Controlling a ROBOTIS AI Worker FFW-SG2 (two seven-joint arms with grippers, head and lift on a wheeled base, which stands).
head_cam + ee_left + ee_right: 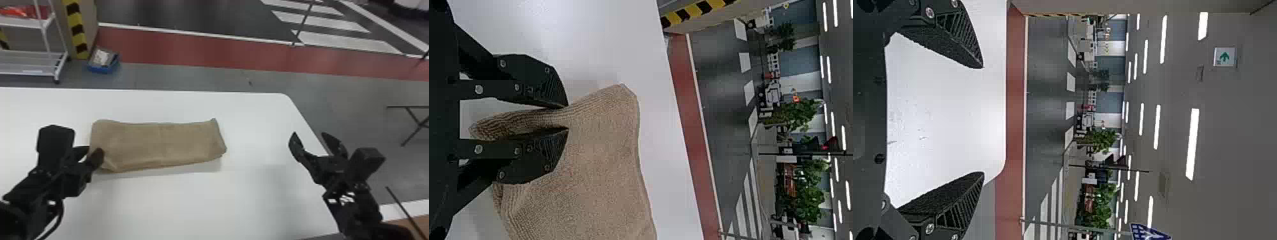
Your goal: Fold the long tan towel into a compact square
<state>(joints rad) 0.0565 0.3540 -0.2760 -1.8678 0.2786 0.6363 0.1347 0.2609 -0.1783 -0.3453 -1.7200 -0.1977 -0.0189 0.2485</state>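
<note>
You're facing a white surface (255, 201), with a red strip (191, 48) crossing the grey floor (191, 78) and ceiling lights (1192, 145) shining.

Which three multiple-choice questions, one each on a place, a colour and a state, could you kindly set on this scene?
1. Where does the left gripper pinch the long tan towel?
A) At its middle
B) At its right end
C) At its left end

2. What colour is the tabletop?
A) White
B) Green
C) Black

3. How is the right gripper?
A) Shut on the towel
B) Open and empty
C) Shut and empty

Key:
1: C, as the head view shows that gripper at the towel's left end.
2: A, from its plain white surface.
3: B, a wide gap with nothing gripped in it.
</note>
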